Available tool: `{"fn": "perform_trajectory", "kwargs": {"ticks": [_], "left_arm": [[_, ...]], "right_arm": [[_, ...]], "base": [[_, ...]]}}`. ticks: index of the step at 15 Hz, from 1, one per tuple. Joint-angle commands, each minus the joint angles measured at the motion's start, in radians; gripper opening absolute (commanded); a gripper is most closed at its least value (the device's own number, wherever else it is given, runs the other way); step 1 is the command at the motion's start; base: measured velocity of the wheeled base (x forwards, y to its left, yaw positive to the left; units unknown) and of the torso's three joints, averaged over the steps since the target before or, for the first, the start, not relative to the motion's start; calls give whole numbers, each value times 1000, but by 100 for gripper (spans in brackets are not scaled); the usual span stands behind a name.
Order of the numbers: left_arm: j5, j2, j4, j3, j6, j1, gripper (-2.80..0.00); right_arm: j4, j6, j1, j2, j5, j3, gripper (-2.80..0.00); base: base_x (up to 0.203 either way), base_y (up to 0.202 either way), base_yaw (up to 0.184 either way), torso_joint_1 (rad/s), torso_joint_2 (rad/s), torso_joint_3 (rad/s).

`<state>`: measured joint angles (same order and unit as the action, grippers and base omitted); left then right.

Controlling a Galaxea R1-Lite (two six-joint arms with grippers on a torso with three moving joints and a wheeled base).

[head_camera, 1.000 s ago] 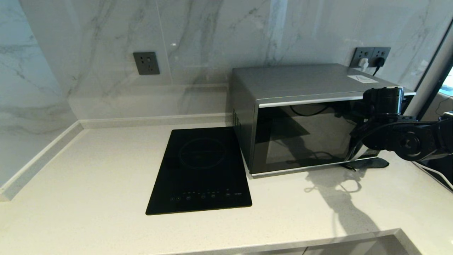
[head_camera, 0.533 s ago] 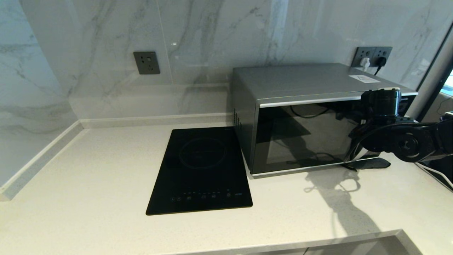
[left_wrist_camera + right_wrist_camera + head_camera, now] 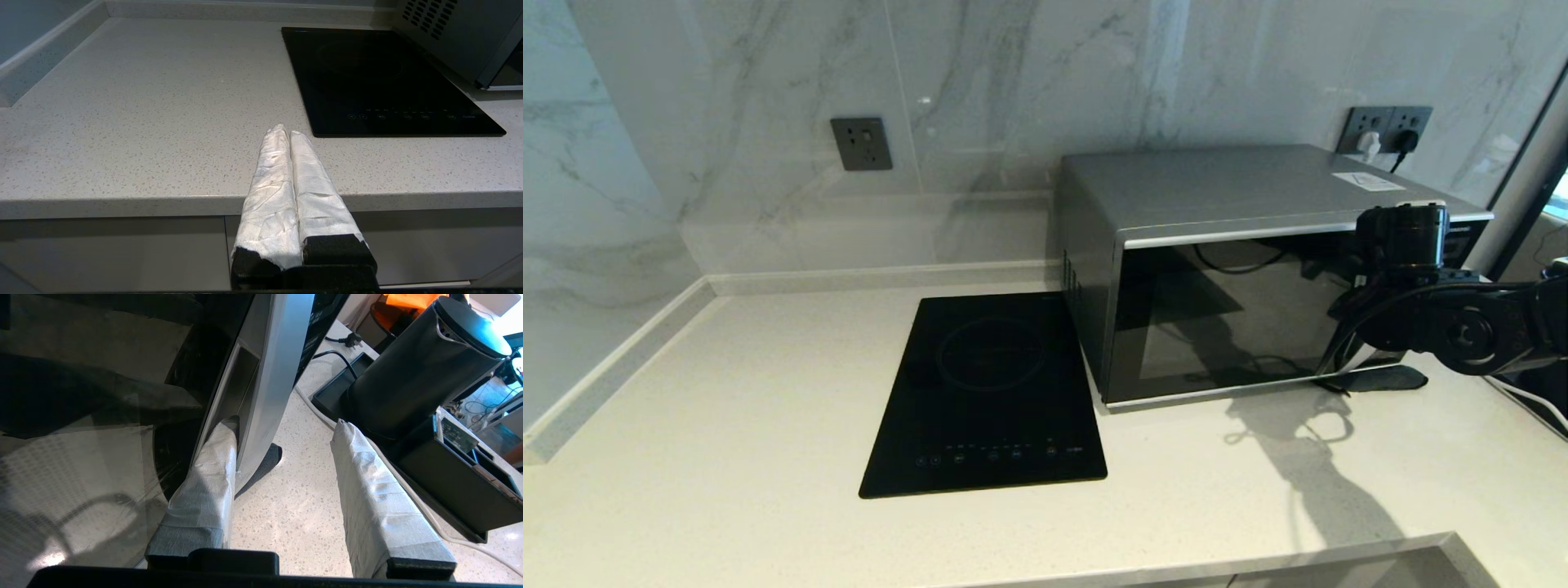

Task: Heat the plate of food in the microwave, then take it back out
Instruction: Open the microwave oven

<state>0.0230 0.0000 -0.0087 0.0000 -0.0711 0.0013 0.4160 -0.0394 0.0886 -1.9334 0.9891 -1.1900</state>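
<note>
The silver-grey microwave (image 3: 1217, 269) stands at the back right of the worktop, its dark glass door (image 3: 1225, 314) all but closed. My right gripper (image 3: 286, 422) is open at the door's right side. One taped finger (image 3: 212, 465) is tucked behind the curved silver handle (image 3: 269, 375), against the glass; the other finger (image 3: 367, 486) hangs free over the worktop. In the head view the right arm (image 3: 1462, 331) hides the handle. My left gripper (image 3: 286, 131) is shut on nothing, parked above worktop height, near the worktop's front edge. The plate of food is out of view.
A flat black induction hob (image 3: 988, 392) lies left of the microwave. A black kettle (image 3: 408, 367) on its base stands right of it, with a cable across the worktop. Grey wall sockets (image 3: 1388, 126) sit behind. The worktop's front edge (image 3: 1258, 559) is close.
The right arm has hardly moved, and the door's right edge has not visibly come out. The left arm has stayed put.
</note>
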Motion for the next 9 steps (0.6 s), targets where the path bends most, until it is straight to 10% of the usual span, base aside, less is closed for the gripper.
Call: {"fn": "perform_trajectory", "kwargs": {"ticks": [1,9], "left_arm": [[0,2,-1,0,-1,0,-280],[0,2,-1,0,-1,0,-280]], "right_arm": [[3,0,0,21,9,8,-280],[3,-5,2,23,11,41,-280]], "base": [[0,0,0,0,0,0],[0,0,0,0,0,0]]}}
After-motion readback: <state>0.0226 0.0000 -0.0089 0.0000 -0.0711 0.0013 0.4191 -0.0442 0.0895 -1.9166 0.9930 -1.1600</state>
